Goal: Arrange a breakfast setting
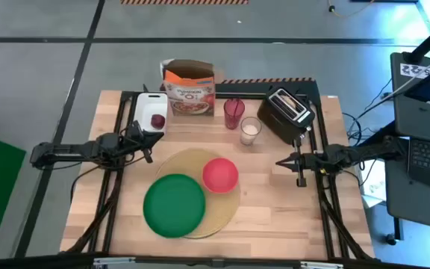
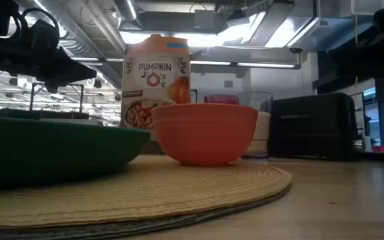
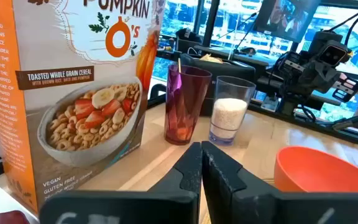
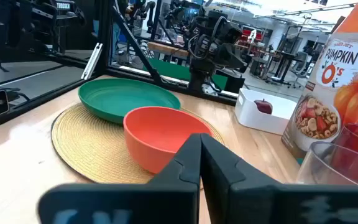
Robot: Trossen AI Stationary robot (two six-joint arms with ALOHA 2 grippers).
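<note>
The red bowl (image 1: 220,175) and green plate (image 1: 174,205) sit on the round placemat (image 1: 222,213). The left gripper (image 1: 149,155) hovers beside the placemat, its jaws shut and empty. The right gripper (image 1: 282,162) hovers on the placemat's other side, likewise.

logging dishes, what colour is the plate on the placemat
Green plate; clearest in the high view.

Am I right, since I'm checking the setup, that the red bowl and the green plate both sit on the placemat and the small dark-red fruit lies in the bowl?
Not quite. The red bowl and green plate do sit on the placemat, but the fruit lies in the white bin, beside the cereal box. The high view shows it.
</note>
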